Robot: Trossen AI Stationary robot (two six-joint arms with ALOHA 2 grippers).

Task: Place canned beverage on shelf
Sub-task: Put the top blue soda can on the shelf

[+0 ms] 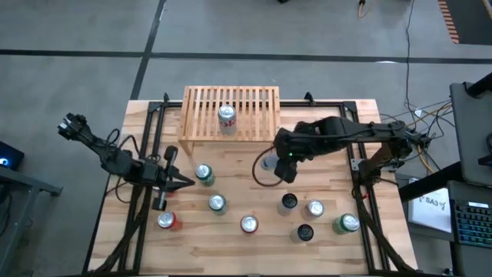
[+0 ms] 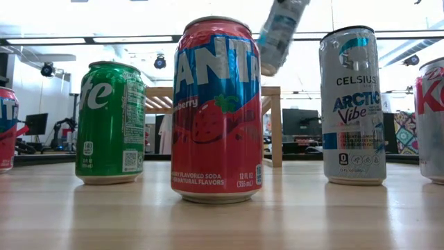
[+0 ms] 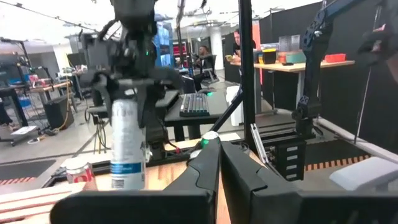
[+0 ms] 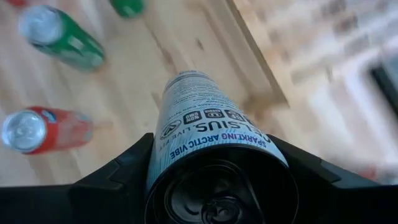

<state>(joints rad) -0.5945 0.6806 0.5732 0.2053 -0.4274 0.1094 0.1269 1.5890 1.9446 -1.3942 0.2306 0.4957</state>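
My right gripper [image 1: 280, 160] is shut on a slim white-and-blue Celsius can [image 4: 208, 118], held in the air just off the shelf's near right corner. The can also shows in the low view [image 2: 280, 33] and the left wrist view [image 3: 126, 142]. The shelf [image 1: 257, 108], a low light-wood slatted rack, stands at the table's far side, and a red-and-silver can [image 1: 227, 118] stands upright on its slats. My left gripper [image 1: 183, 183] waits shut over the table's left part with nothing in it. My right gripper pinches the Celsius can's side wall [image 4: 157, 163] between its two fingers [image 4: 118, 177], near the dark end that faces the wrist. The fingers slant down from above and lie along the can. The can is lifted clear of the table and hangs tilted below the fingers.
Several cans stand upright on the plank table's near half: a green one [image 1: 204, 174], a red one [image 1: 166, 221], two dark-topped ones [image 1: 289, 201] and a green one [image 1: 346, 223]. The low view shows a red strawberry can [image 2: 217, 111] close up.
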